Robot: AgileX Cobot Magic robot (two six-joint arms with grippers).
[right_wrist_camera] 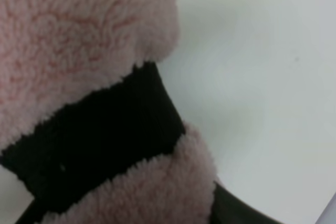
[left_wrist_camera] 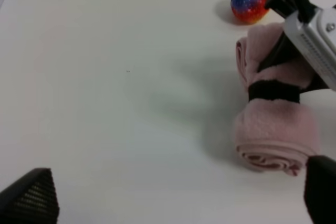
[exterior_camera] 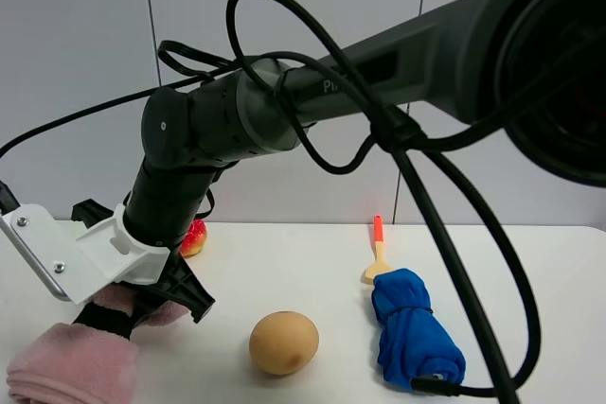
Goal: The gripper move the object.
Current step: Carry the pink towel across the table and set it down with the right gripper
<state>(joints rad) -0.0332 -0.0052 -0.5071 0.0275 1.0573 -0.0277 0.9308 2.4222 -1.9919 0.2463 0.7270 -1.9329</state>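
The pink fluffy rolled towel (exterior_camera: 71, 361) lies on the white table at the front left, cinched by a dark band (left_wrist_camera: 273, 91). My right arm reaches across from the right. Its gripper (exterior_camera: 123, 314), under a white bracket (exterior_camera: 57, 253), is closed around the towel at the band. It shows in the left wrist view (left_wrist_camera: 294, 74) too. The right wrist view is filled by the towel (right_wrist_camera: 79, 35) and its band (right_wrist_camera: 94, 140). My left gripper (left_wrist_camera: 176, 203) is open and empty, some way from the towel (left_wrist_camera: 275, 124), with both fingertips (left_wrist_camera: 31, 198) at the frame's corners.
A brown egg-shaped ball (exterior_camera: 284, 342) sits at front centre. A blue rolled cloth (exterior_camera: 414, 338) and a wooden spatula with a red handle (exterior_camera: 377, 253) lie to the right. A red-yellow item (exterior_camera: 194, 238) sits behind the gripper. A multicoloured ball (left_wrist_camera: 251, 0) lies beside the towel.
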